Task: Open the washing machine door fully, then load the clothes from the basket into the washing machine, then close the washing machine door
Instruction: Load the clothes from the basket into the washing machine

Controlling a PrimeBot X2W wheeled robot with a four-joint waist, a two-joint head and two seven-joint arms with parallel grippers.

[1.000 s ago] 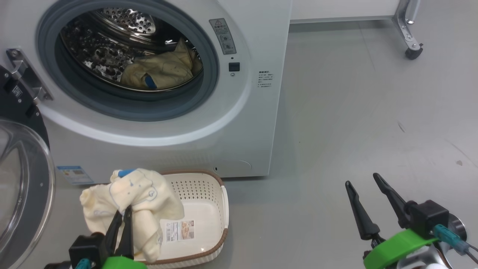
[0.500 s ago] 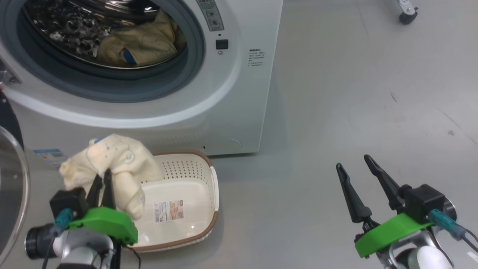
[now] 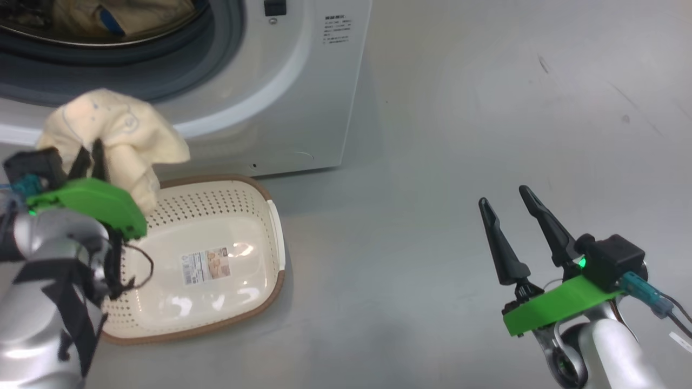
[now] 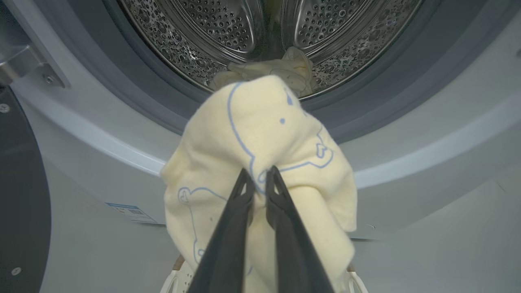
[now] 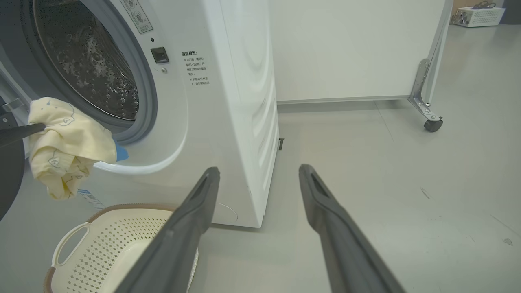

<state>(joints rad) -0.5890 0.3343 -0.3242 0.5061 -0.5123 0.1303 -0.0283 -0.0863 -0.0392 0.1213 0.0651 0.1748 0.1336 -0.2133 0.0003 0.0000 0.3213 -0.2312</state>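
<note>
Clothes (image 3: 111, 129): cream-yellow garment, blue bear outlines, bunched; pinched in left claw (image 3: 91, 156), above basket (image 3: 278, 281), before washing machine (image 3: 303, 81) opening. Lower folds hidden behind claw fingers (image 4: 228, 244) in left wrist view; blue trim visible in right wrist view. Second garment (image 4: 285, 67) in drum (image 4: 228, 28), partly hidden. Washing machine door (image 4: 20, 195) cut off at frame edge. Right claw (image 3: 503, 195) spread, over floor (image 3: 432, 135).

The smooth grey floor (image 3: 459, 135) is carrying the washing machine (image 3: 303, 81) at the far left, and the basket (image 3: 211, 201) is sitting on it just in front, nearer. A wheeled metal leg (image 5: 425, 101) is standing at the far right, well apart from both.
</note>
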